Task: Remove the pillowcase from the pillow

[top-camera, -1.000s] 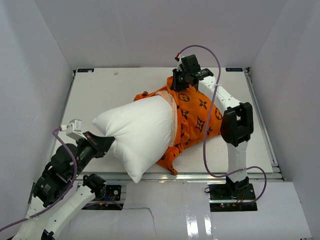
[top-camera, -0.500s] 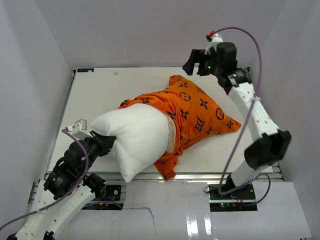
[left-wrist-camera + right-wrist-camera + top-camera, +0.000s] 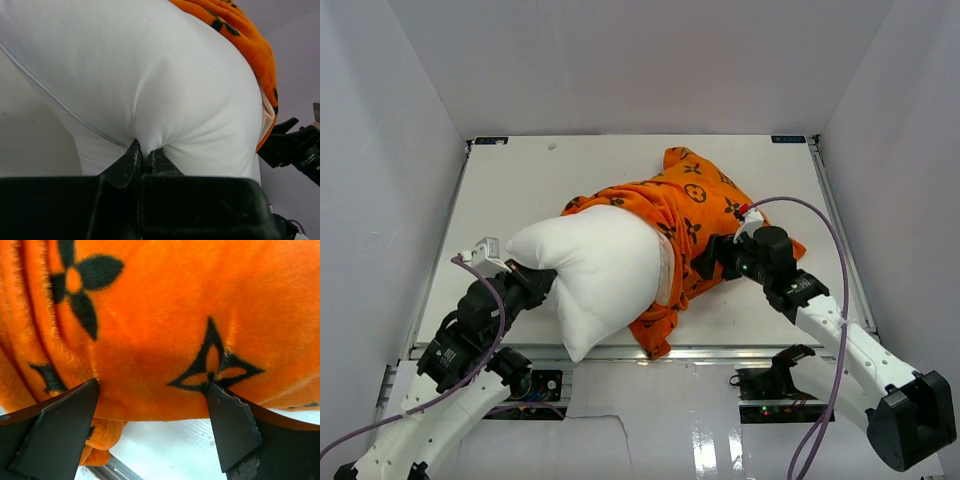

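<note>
The white pillow (image 3: 592, 268) lies at the table's left middle, its right half still inside the orange pillowcase (image 3: 695, 205) with dark motifs. My left gripper (image 3: 542, 284) is shut on a pinch of the pillow's left end. In the left wrist view its fingertips (image 3: 131, 154) squeeze a fold of pillow (image 3: 150, 75), with the pillowcase (image 3: 245, 35) beyond. My right gripper (image 3: 706, 258) stands open, low against the pillowcase's near right side. In the right wrist view its gripper (image 3: 152, 385) straddles a bulge of pillowcase (image 3: 150, 315) without closing on it.
White enclosure walls (image 3: 390, 150) ring the table (image 3: 520, 180). The table's front edge rail (image 3: 720, 350) runs just below the pillowcase's hanging corner (image 3: 658, 338). A purple cable (image 3: 820, 215) loops over the right arm. Bare tabletop (image 3: 165, 450) shows under the right fingers.
My right gripper let go of the pillowcase's far corner, opened, and swung from the back of the table down to its near right side. The pillowcase stayed bunched. The left grip held.
</note>
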You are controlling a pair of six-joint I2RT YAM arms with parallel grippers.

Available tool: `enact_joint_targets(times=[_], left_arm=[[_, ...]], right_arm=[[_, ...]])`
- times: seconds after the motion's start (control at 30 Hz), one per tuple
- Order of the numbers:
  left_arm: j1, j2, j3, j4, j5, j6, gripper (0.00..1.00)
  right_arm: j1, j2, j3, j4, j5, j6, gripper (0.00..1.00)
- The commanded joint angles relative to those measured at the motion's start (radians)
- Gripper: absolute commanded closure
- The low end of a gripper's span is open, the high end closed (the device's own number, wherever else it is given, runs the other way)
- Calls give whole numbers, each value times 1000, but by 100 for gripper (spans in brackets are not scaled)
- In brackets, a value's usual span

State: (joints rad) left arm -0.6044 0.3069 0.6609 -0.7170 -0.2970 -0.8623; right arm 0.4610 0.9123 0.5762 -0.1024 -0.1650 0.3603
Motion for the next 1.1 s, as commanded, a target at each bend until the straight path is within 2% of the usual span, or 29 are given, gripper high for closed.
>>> enact_joint_targets(times=[0.0,0.07,0.13,0.17,0.33,0.43,0.6,0.67,0.77,0.87,1.07], left_arm=[[0,41,26,85,19,-6,100],[0,83,54,91,1,8,100],[0,116,75,91,-10,14,100],[0,148,85,99,-11,17,100],[0,231,88,174,13,65,100],[-1,274,86,192,38,65,100],[-1,270,91,197,38,59,100],[0,268,103,198,53,57,100],[0,281,132,197,81,55,100],[0,291,155,197,113,49,100],[-1,297,164,197,134,39,100]], right_arm=[[13,-27,5,194,22,10,8],[13,78,43,285,-54,-41,8],[13,214,178,261,-77,-73,8],[13,253,227,195,-80,-110,8],[8,329,361,161,-80,-211,8],[-5,329,398,38,-45,-242,8],[-4,160,292,-17,-131,-204,7],[-1,68,207,7,-248,-173,7],[50,-16,96,66,-284,-144,7],[91,-24,45,92,-245,-142,7],[133,86,11,156,-122,-161,11]])
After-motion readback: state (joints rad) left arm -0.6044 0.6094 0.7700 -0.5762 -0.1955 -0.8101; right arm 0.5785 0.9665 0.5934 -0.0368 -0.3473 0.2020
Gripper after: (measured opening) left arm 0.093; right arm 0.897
